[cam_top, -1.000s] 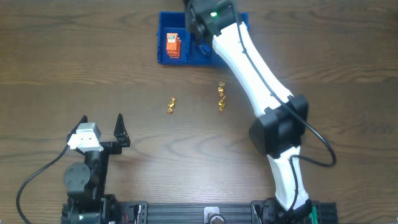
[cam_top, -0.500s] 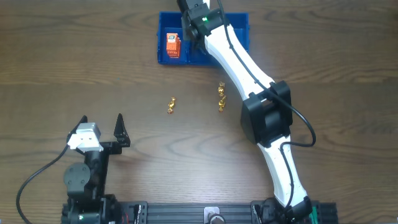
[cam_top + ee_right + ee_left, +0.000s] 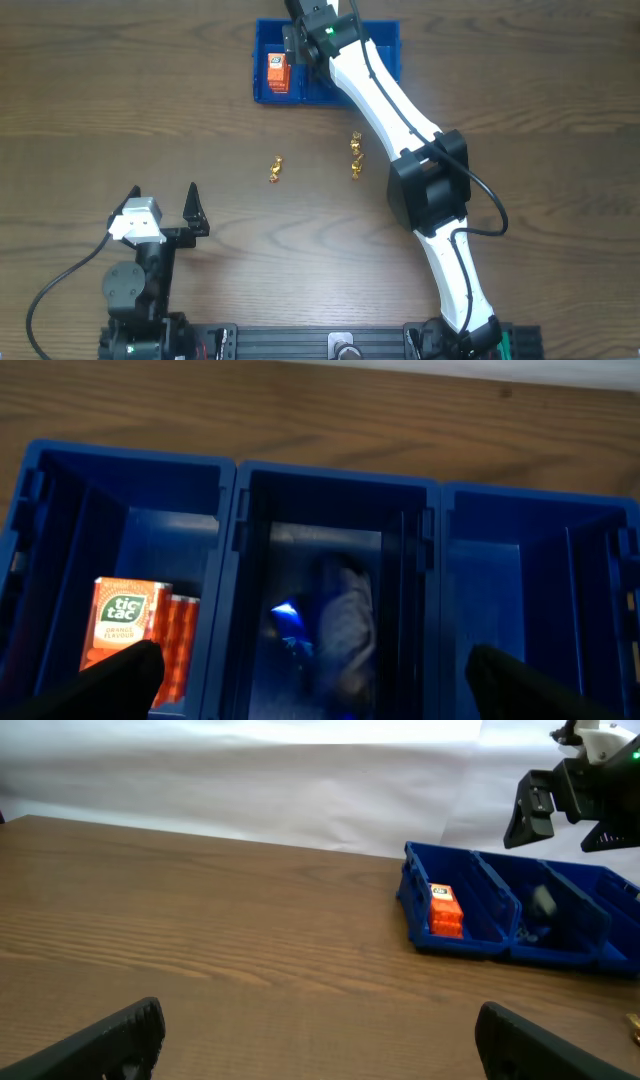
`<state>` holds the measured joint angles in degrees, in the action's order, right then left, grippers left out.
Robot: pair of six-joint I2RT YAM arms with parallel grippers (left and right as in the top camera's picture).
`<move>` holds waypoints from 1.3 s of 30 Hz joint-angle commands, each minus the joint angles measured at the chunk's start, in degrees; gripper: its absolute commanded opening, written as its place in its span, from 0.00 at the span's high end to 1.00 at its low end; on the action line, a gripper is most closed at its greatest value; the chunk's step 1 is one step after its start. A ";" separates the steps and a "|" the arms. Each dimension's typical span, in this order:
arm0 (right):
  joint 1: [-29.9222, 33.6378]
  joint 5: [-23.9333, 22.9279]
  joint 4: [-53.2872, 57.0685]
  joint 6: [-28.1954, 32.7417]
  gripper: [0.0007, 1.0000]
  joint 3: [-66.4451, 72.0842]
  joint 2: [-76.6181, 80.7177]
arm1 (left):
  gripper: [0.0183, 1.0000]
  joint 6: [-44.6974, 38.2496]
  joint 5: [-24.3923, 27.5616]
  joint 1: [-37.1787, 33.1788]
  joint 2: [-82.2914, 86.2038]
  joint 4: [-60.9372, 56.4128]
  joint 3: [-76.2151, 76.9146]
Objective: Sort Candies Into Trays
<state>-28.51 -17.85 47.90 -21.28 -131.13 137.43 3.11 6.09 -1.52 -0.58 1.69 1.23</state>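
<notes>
Hovering above the blue tray, R gripper has its fingers spread wide, nothing between them. R wrist cam looks straight down into the tray: orange candy box in the end compartment nearest L gripper, blue-and-silver wrapped candy in the middle compartment. Top cam has R arm lying across that middle compartment, but gives me what sits outside the tray on the table: lone gold candy and gold pair, close together, all near the tray on its arm-base side. L wrist cam, side-on, adds height: R gripper is lifted clear of the tray rim, not touching. L gripper is well apart from the tray, fingers spread, holding nothing.
</notes>
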 commanded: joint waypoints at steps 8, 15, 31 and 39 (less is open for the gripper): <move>-1.84 -0.87 7.54 0.35 0.00 -5.09 -0.04 | 0.00 -0.15 1.20 -0.33 0.33 2.16 -0.96; -9.29 9.05 24.13 -4.79 0.00 -5.68 0.00 | 0.00 -0.15 1.20 -0.33 0.33 2.19 -0.96; -16.48 14.60 15.58 -16.94 0.00 16.31 0.02 | 0.00 -0.15 1.20 -0.33 0.33 2.19 -0.96; -16.48 15.61 15.45 -21.62 0.02 16.33 0.02 | 0.00 -0.15 1.20 -0.33 0.33 2.19 -0.96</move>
<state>-45.12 -2.59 63.37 -38.46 -114.91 137.43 3.11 6.09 -1.52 -0.58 1.69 1.23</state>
